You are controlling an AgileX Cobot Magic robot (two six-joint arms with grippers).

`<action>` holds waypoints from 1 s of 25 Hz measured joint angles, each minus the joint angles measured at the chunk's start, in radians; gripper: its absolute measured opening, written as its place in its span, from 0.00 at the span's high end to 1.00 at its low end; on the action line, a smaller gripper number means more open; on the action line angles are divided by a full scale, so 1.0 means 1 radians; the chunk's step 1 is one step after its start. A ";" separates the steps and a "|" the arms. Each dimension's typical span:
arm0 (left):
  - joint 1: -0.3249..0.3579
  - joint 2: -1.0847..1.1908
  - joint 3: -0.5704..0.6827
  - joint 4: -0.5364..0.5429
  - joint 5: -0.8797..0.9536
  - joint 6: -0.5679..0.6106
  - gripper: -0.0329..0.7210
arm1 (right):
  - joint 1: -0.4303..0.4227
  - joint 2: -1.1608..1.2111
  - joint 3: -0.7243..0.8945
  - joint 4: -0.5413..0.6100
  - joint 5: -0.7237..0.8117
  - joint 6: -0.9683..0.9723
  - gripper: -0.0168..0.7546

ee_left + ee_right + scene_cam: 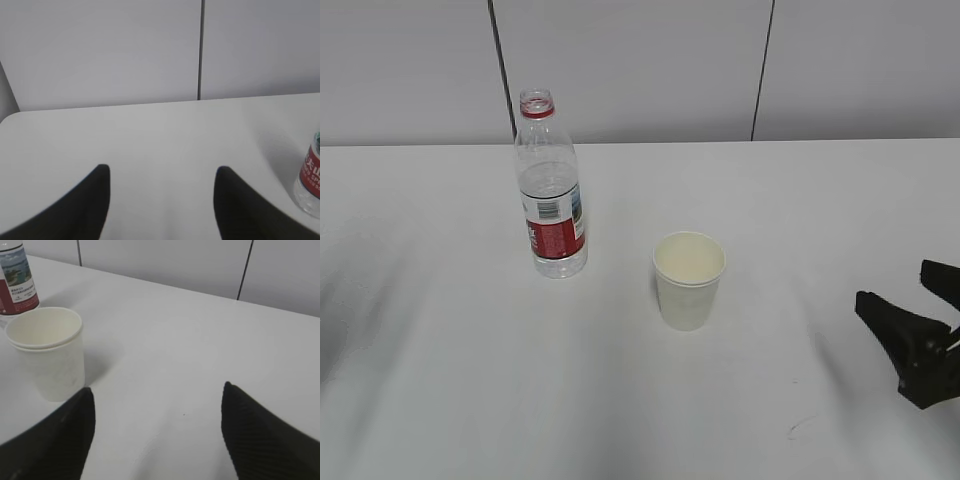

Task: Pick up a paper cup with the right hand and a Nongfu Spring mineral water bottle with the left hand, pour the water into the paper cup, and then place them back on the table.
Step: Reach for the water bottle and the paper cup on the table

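Note:
The uncapped Nongfu Spring mineral water bottle [552,190] stands upright on the white table [770,200], partly filled with clear water [560,264]. The white paper cup [689,280] stands upright to its right, a little nearer. My right gripper [893,285] hovers open at the right edge, well clear of the cup. In the right wrist view the right gripper [157,388] holds nothing; the cup [47,352] is ahead on the left, with the bottle [17,282] behind it. My left gripper [162,169] is open and empty, and the bottle [311,182] shows at the right edge of its view.
A grey panelled wall [640,70] with dark vertical seams runs behind the table's far edge. A small dark scuff mark [800,428] lies on the tabletop near the front right.

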 joint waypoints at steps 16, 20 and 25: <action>0.000 0.142 -0.001 0.049 -0.197 0.000 0.42 | 0.000 0.040 -0.008 -0.123 -0.009 -0.011 0.22; 0.000 0.226 -0.002 0.152 -0.262 -0.003 0.42 | 0.000 0.040 -0.008 -0.159 -0.009 -0.011 0.22; 0.000 0.346 -0.009 0.228 -0.394 -0.007 0.42 | 0.000 0.040 -0.008 -0.170 -0.009 -0.011 0.22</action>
